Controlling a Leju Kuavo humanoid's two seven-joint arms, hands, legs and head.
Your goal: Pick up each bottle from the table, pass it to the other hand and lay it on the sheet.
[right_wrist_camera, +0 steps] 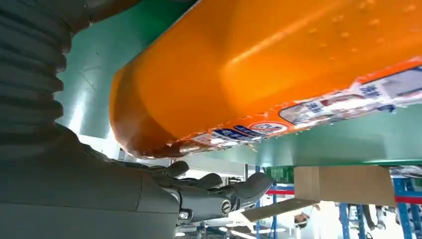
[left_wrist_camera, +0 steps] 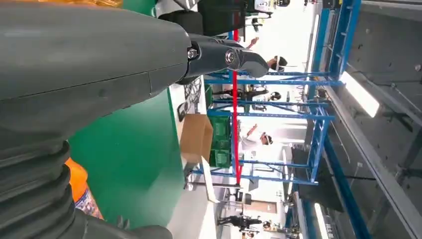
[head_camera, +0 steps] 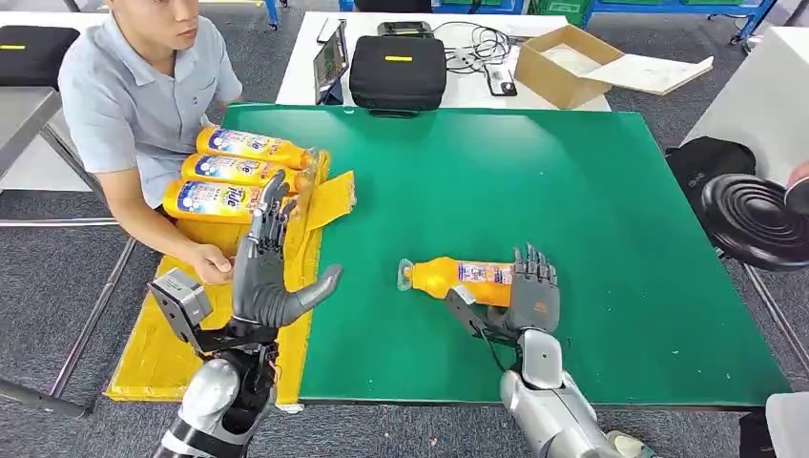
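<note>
An orange bottle [head_camera: 458, 279] [right_wrist_camera: 278, 64] lies on its side on the green table [head_camera: 572, 191], cap pointing left. My right hand [head_camera: 532, 296] is at its base end, with the fingers [right_wrist_camera: 214, 191] straight behind it and the thumb in front, not closed around it. My left hand [head_camera: 262, 277] [left_wrist_camera: 89, 59] is raised over the right edge of the yellow sheet [head_camera: 153, 353], fingers up, thumb spread, holding nothing. Three orange bottles [head_camera: 234, 172] lie side by side at the sheet's far end. The left wrist view catches a bit of the orange bottle [left_wrist_camera: 77, 181].
A person [head_camera: 143, 105] sits at the left, with one hand [head_camera: 210, 262] resting on the sheet just left of my left hand. Behind the green table, a white table holds a black case [head_camera: 397, 69] and a cardboard box [head_camera: 563, 62]. A black round object [head_camera: 758, 219] stands at the right.
</note>
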